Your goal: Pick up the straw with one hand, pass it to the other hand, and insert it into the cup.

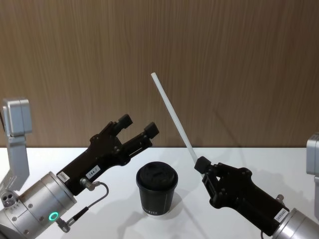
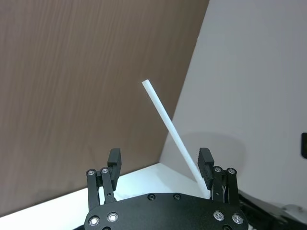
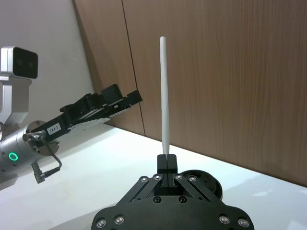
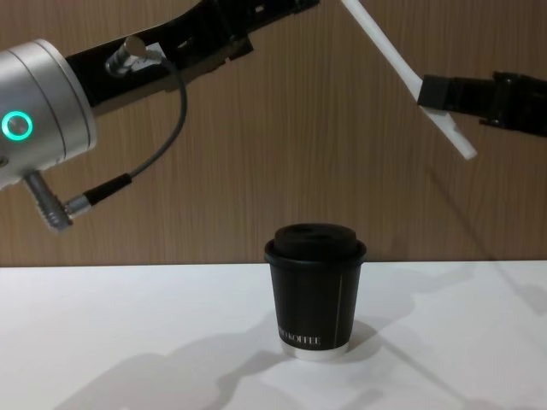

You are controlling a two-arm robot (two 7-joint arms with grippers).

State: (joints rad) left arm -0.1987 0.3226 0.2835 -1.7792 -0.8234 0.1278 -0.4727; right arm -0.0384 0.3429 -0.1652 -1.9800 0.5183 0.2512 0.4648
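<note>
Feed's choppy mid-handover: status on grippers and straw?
Right gripper shut on straw near its lower end, straw raised, tilted. Left gripper open, raised, fingers clear of straw. Cup upright below them, lidded.

Cup [image 4: 314, 290] stands upright on the white table [image 4: 128, 342], centre, black lid [image 4: 314, 241] fitted. Left gripper [image 4: 248, 26] enters from the left on a silver wrist with a lit green ring [image 4: 15, 125] and a grey cable [image 4: 162, 128], and runs high over the cup to the top edge. Right gripper [image 4: 430, 91] enters from the right edge, clamped on the straw [image 4: 385, 43] near its lower end. The straw is tilted, its upper part leaning left out of the top edge. It is well above the cup.
</note>
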